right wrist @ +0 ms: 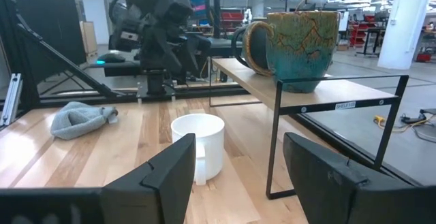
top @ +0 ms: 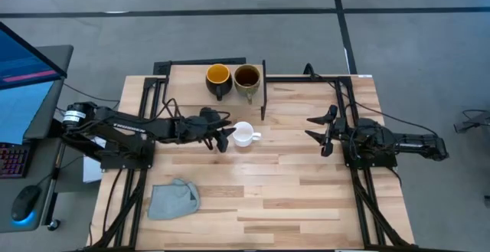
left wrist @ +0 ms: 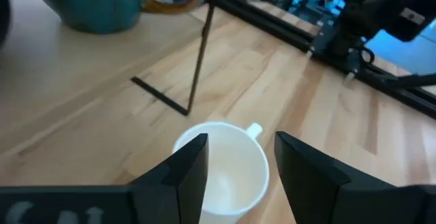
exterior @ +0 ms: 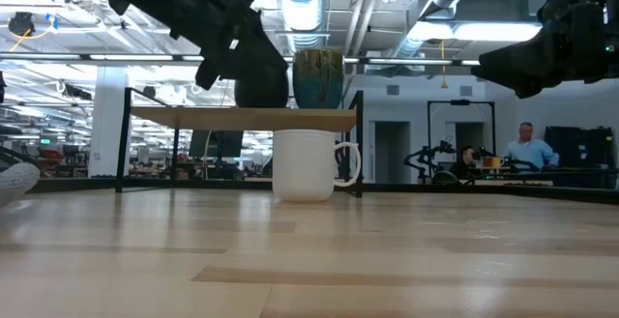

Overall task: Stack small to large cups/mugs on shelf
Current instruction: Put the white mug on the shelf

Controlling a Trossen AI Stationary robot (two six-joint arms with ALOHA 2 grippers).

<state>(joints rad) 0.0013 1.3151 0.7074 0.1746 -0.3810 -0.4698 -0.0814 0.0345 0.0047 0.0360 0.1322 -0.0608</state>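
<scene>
Left end effector (left wrist: 238,159): I am holding it open, right above the white mug (left wrist: 221,169).
Grab: I am aiming one finger inside the rim, one outside.

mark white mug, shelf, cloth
white mug (top: 242,134), high view, inside of the cup.
shelf (exterior: 193,117), low view, front edge of the board.
cloth (top: 173,199), high view, middle of the fabric.

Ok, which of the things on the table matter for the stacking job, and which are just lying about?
Job:
small white handled mug, on the tabletop below the open left gripper
dark mug with orange-yellow inside, on the shelf
olive-tan mug with brown inside, beside it
small light-wood shelf on black legs

Lying about:
grey-blue cloth
</scene>
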